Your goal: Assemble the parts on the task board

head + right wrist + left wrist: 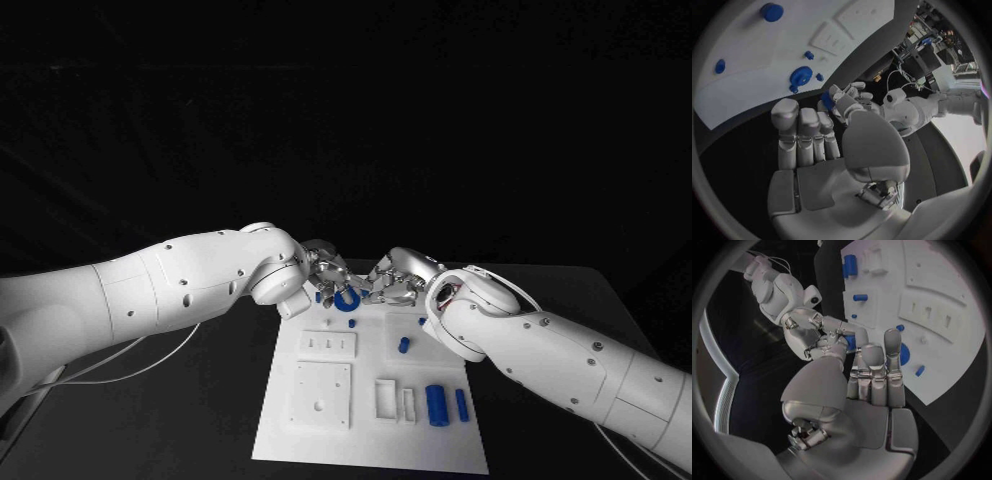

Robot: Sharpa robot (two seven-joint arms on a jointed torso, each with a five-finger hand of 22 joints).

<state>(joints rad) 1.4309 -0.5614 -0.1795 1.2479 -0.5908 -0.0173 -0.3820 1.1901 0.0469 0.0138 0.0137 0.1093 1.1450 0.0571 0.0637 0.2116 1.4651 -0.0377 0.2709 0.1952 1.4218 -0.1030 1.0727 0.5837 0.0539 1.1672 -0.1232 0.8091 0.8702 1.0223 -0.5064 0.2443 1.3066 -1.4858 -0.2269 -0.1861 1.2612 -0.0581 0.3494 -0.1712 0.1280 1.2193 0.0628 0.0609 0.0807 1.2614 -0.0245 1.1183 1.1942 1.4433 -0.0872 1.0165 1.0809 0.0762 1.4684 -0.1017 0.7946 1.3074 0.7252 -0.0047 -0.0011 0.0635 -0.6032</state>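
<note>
The white task board (369, 425) lies in the middle of the table. My left hand (315, 272) and right hand (400, 280) meet fingertip to fingertip over its far end. A small blue part (850, 342) (827, 100) sits between the tips of both hands; I cannot tell which hand grips it. Just below them a round blue disc (346, 299) (801, 76) (904, 355) lies on the board. Other blue parts on the board are a small peg (352, 323), a short cylinder (405, 345), a thick cylinder (436, 405) and a thin rod (462, 403).
White raised blocks stand on the board: a slotted plate (327, 344), a square plate (322, 393) and a narrow frame (385, 398). Black table (202, 420) surrounds the board. A white cable (130, 365) hangs under my left arm.
</note>
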